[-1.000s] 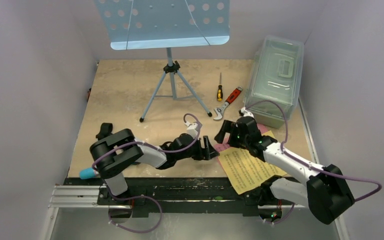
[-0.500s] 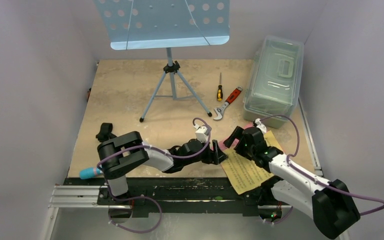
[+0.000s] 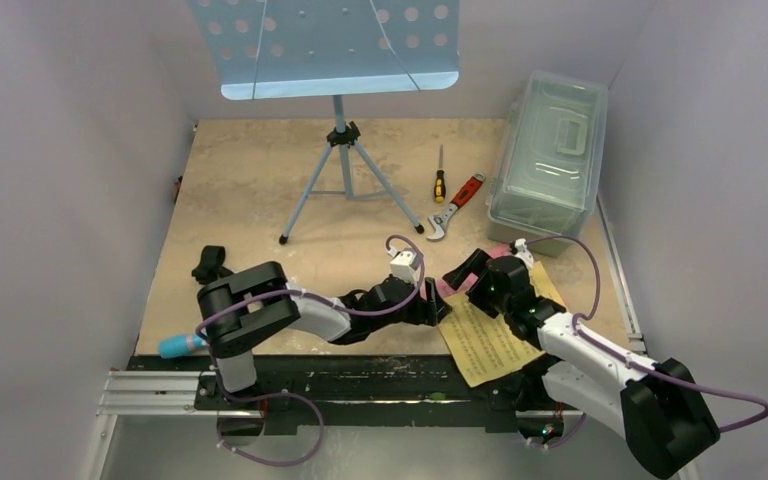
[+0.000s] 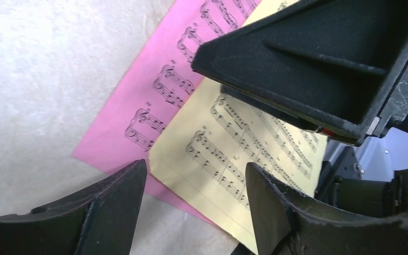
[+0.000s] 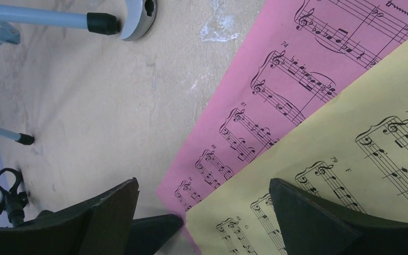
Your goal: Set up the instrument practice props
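Arms (image 3: 312, 316): black joints, white links, looping purple cables (image 3: 563, 243), black wedge fingers (image 4: 111, 210).

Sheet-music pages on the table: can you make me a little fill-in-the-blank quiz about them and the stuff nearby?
1. Beneath the yellow page lies a second page, coloured ____.
2. The wrench has a ____ handle.
3. The left end effector and the right end effector both have jaws standing ____.
4. The music stand is light ____.

Missing words: pink; red; open; blue.
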Available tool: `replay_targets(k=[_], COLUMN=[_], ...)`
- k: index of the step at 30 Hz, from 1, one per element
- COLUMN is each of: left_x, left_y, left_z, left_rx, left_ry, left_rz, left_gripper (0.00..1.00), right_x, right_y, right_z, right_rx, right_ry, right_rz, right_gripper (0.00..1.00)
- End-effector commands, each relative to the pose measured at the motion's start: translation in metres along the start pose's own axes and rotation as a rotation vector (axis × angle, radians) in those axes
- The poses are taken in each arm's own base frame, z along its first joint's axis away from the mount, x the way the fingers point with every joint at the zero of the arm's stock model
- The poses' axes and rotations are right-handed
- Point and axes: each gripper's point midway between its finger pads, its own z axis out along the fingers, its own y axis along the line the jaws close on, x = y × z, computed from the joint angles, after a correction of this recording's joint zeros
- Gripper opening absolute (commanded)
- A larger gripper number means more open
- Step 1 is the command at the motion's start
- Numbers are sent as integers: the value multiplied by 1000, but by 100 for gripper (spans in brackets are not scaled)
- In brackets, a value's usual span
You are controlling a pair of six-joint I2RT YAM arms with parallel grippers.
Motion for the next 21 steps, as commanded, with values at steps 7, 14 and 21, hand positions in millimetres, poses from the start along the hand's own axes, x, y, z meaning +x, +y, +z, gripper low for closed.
replay_targets(k=[7,14,21], left_x=[-10,15,20], left_y=[-4,-3,-29], left_z=[2,17,6], left_rx=[-9,8,156], left_ry=[-16,72,107], left_rz=[40,-32,-162], left_gripper=[71,62,48], right_x=[10,7,7], right_y=[-17,-12,-8], right_z=[-2,-3,-1], right_rx=[63,60,55], right_ry=[46,48,57], right_rz=[-50,-56,-55], right_gripper=[98,98,98])
